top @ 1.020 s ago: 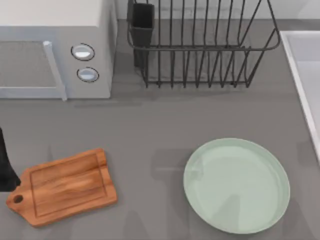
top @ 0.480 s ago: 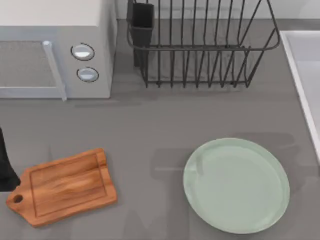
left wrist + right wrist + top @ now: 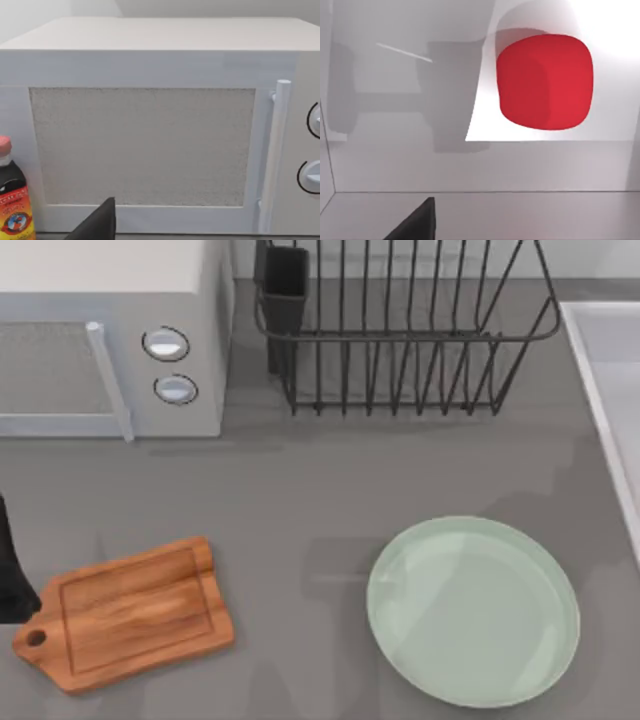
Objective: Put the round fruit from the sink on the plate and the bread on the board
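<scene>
Right jaws: apart or together, cannot tell. Right gripper [image 3: 416,223] poised inside the sink [image 3: 395,150], looking down at the round fruit [image 3: 545,82] on the basin floor, not touching. Since a second ago, arm shadow shifted off the plate [image 3: 400,575] toward far right: probably reaching for the fruit. Board [image 3: 130,610] bare. Left gripper [image 3: 97,224] parked near left, facing microwave [image 3: 145,145].

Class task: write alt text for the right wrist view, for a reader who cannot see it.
A bright red round fruit lies in a pale grey sink. A dark fingertip of the right gripper shows at the picture's edge.
</scene>
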{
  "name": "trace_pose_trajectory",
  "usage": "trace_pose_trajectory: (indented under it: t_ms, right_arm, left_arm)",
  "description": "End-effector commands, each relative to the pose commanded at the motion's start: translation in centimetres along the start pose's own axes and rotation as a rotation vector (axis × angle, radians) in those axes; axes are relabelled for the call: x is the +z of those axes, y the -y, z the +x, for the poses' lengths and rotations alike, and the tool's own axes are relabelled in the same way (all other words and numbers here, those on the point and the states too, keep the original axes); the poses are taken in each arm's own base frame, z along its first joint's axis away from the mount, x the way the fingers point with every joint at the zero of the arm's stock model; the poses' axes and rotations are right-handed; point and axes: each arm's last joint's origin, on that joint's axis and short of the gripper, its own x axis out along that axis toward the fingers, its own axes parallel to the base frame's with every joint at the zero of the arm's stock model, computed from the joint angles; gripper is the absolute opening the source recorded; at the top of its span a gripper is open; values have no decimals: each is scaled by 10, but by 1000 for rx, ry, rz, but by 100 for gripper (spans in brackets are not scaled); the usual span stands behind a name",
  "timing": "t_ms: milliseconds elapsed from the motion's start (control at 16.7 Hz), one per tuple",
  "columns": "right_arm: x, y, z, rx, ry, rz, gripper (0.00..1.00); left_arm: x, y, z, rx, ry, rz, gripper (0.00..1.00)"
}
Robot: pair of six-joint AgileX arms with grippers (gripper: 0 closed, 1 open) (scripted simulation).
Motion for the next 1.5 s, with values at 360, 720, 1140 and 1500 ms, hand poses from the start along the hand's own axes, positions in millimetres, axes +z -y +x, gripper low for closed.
trace_pose_trajectory:
  t_ms: [360,720,1140,1500]
  right_arm:
    - [4,4,7,9,-26,0,100]
    - [8,4,48,12,-34,-3,100]
    - [3,3,151,6,-18,0,100]
    - [0,3,160,9,-26,0,92]
  left_arm:
    - [0,0,0,0,0,0,100]
    - [0,0,0,0,0,0,100]
    - [0,0,0,0,0,0,100]
    - [0,0,0,0,0,0,100]
